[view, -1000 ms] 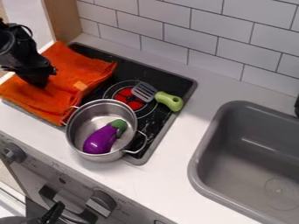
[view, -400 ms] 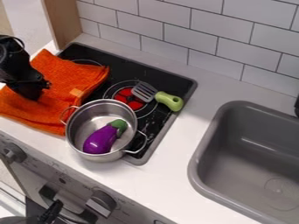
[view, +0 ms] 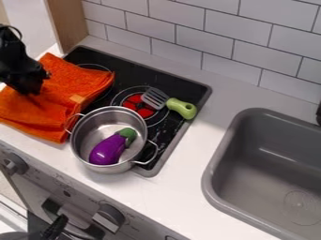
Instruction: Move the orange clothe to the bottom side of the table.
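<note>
**Orange cloth shifted toward the counter's front edge.** Relative to the earliest frame, the orange cloth lies nearer the front edge of the counter, uncovering more of the stovetop's back-left corner. It covers part of the stovetop's left side and overlaps its front rim onto the counter. The gripper is at the cloth's left part; whether its jaws are wide or narrow cannot be told. A metal pot, containing a purple eggplant, stands just beside the cloth, at the stovetop's front edge. A green-handled spatula rests near the right edge.
</note>
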Controlling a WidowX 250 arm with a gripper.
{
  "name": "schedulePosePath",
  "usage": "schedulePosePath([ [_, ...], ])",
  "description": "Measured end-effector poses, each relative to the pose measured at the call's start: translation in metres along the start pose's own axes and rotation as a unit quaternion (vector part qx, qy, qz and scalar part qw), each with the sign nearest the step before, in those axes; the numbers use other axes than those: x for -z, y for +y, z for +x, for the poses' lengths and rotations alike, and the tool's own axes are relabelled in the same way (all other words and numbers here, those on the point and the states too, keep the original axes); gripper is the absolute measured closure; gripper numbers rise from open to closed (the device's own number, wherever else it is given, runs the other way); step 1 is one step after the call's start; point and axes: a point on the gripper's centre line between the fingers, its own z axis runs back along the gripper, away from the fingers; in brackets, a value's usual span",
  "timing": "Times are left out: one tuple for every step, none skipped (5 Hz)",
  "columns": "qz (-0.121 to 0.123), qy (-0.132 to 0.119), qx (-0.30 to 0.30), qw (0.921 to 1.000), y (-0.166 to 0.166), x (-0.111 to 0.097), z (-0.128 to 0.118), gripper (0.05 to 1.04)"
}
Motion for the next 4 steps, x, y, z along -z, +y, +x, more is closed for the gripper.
schedulePosePath([
  [0.011, -0.006, -0.022, 0.9997, 0.003, -0.018, 0.017, 0.453],
  [-0.012, 0.016, -0.059, 0.9980, 0.002, -0.035, 0.032, 0.188],
  [-0.041, 0.036, -0.082, 0.9951, -0.006, -0.047, 0.040, 0.083],
  [-0.065, 0.011, -0.086, 0.9941, -0.015, -0.056, 0.049, 0.083],
])
